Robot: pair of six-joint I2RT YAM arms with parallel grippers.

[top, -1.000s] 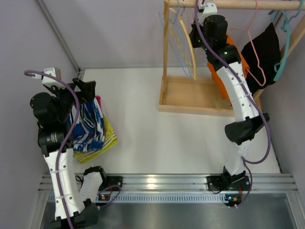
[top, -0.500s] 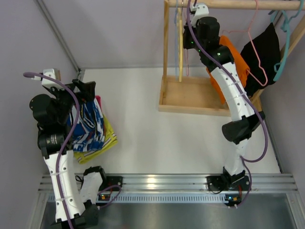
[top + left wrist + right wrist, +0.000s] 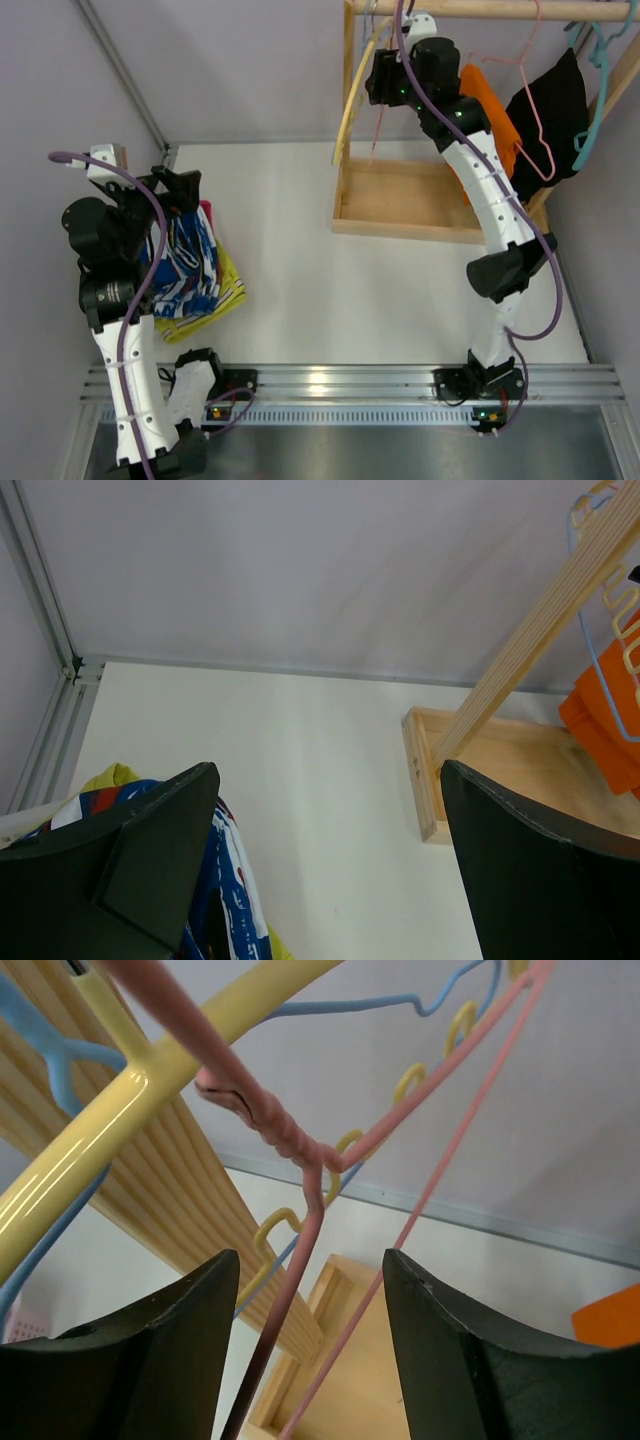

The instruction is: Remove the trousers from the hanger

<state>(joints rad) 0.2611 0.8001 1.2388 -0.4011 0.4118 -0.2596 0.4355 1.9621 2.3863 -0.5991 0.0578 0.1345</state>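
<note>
Reaching high toward 1 o'clock, the right end effector (image 3: 308,1280) sits just under the rail (image 3: 500,8). Its fingers are apart, and the twisted neck of a pink wire hanger (image 3: 300,1150) threads the gap with nothing pinched. A yellow hanger (image 3: 130,1080) and a blue hanger (image 3: 60,1050) crowd in beside it, the yellow one tilted outward. My read is that this arm is working among bare hangers to make room. The trousers, which I take to be the orange garment (image 3: 490,115), hang just right of that wrist, partly behind the arm. A black garment (image 3: 550,105) hangs further right. Over at 9 o'clock, the left end effector (image 3: 325,780) hovers spread and empty above a clothes pile (image 3: 190,265) on the worktop (image 3: 300,270), likely parked out of the way.
</note>
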